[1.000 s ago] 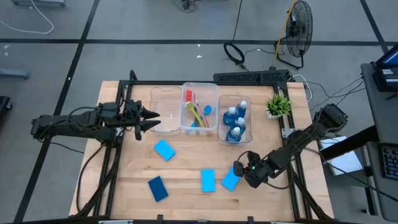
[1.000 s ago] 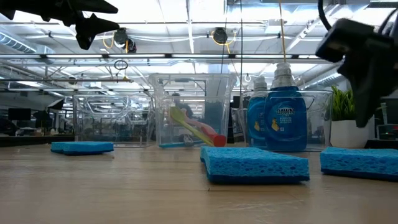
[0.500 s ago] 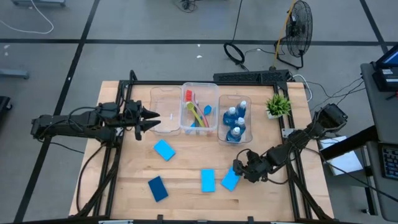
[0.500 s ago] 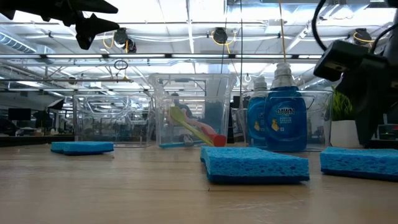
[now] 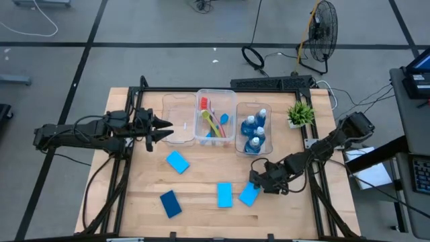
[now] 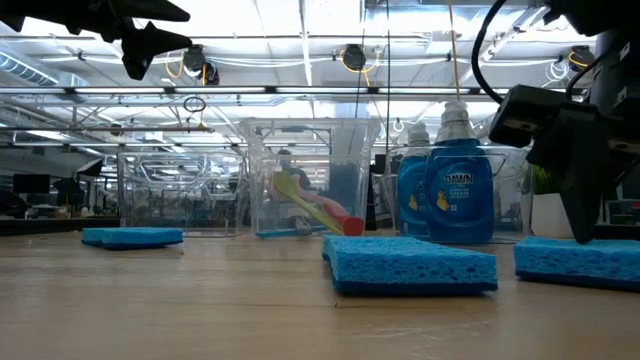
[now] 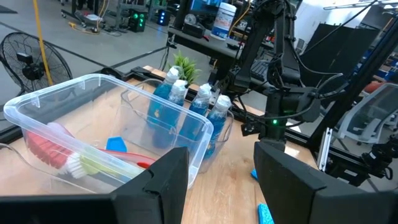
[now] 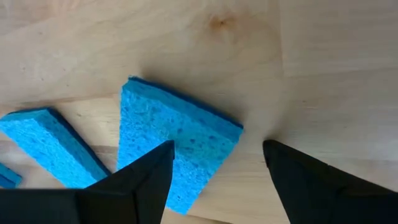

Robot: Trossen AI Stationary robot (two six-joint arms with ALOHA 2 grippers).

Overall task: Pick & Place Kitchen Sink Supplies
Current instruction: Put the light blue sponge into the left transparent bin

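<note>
High view, right arm: the right gripper [image 5: 257, 183] has barely shifted in the last second and now sits just above the rightmost sponge [image 5: 248, 195] — fingers spread wide, nothing held.
High view, left arm: the left gripper [image 5: 163, 128] has not moved, parked at centre-left beside the empty bin [image 5: 178, 115]; fingers part open, empty.
High view, supplies: brushes [image 5: 213, 121] lie in the middle bin, bottles [image 5: 254, 130] in the right bin; three more sponges lie loose on the table [image 5: 201, 181] — one upper left [image 5: 177, 162], a darker one lower left [image 5: 170, 204], one lower centre [image 5: 224, 195].
Low view: the right arm's dark body has come in further from the right edge, over the right-hand sponge [image 6: 578, 260].
Left wrist view: left fingers [image 7: 161, 183] frame the bins; bottles [image 7: 186, 106] stand upright.
Right wrist view: sponge [image 8: 171, 143] lies partly under the left finger, not yet touched.
Meaning: likely lining up a grasp; only the sponges remain to be placed.
</note>
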